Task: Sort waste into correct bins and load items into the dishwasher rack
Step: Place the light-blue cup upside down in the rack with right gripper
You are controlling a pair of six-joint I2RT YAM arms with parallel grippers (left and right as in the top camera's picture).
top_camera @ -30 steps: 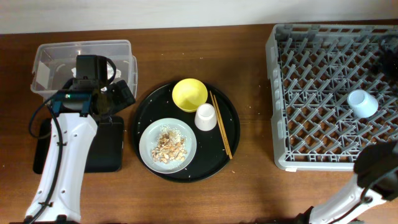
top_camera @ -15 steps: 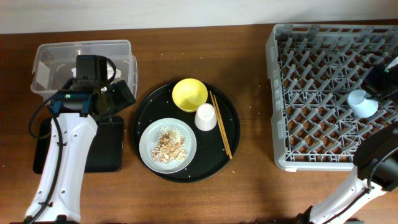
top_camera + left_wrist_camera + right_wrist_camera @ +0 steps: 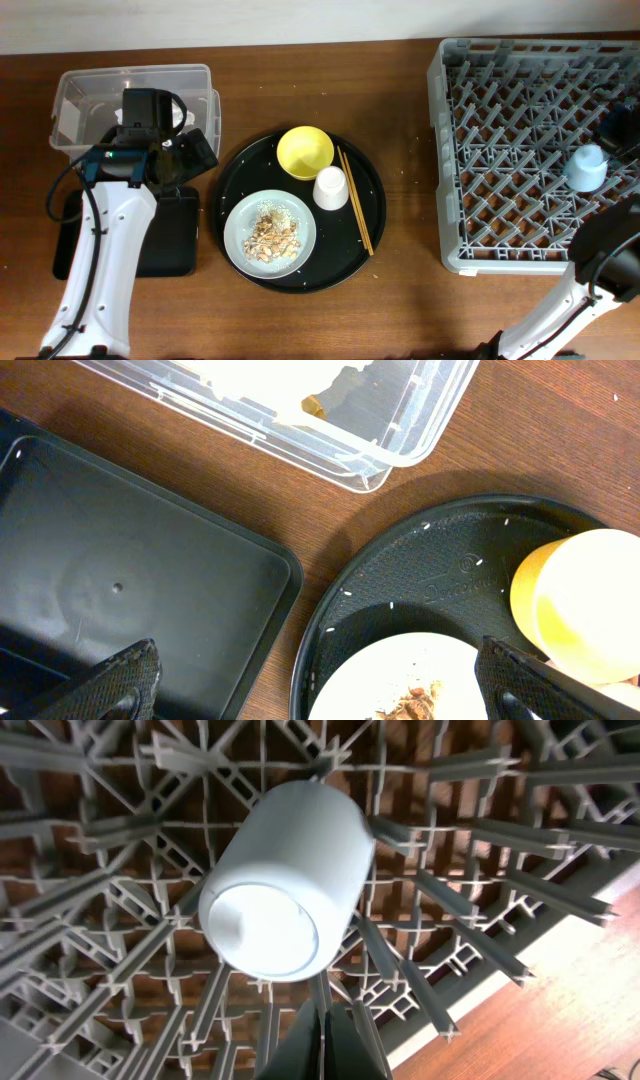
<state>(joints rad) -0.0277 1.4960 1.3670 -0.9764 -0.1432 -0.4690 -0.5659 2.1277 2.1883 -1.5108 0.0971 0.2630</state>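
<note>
The light blue cup [image 3: 585,167] [image 3: 285,880] lies on its side among the pegs of the dishwasher rack [image 3: 500,150]. My right gripper [image 3: 622,132] [image 3: 325,1030] is shut just beside it, with nothing between its fingers. My left gripper [image 3: 195,150] [image 3: 320,660] stands open above the gap between the flat black tray [image 3: 120,570] and the round black tray [image 3: 400,570], holding nothing. On the round tray are the yellow bowl [image 3: 305,152], the white cup [image 3: 331,188], the chopsticks [image 3: 355,200] and the grey plate [image 3: 240,215] with food scraps [image 3: 272,236]. White paper [image 3: 260,375] lies in the clear tub [image 3: 90,100].
The left arm [image 3: 105,250] reaches over the flat black tray [image 3: 170,240] and part of the tub. The rack fills the right side up to the table's edge. Bare wooden table [image 3: 410,130] lies between the round tray [image 3: 370,180] and the rack.
My right gripper has moved toward the near side along the rack's right edge and has shut. The light blue cup has shifted slightly. The left arm has not moved.
</note>
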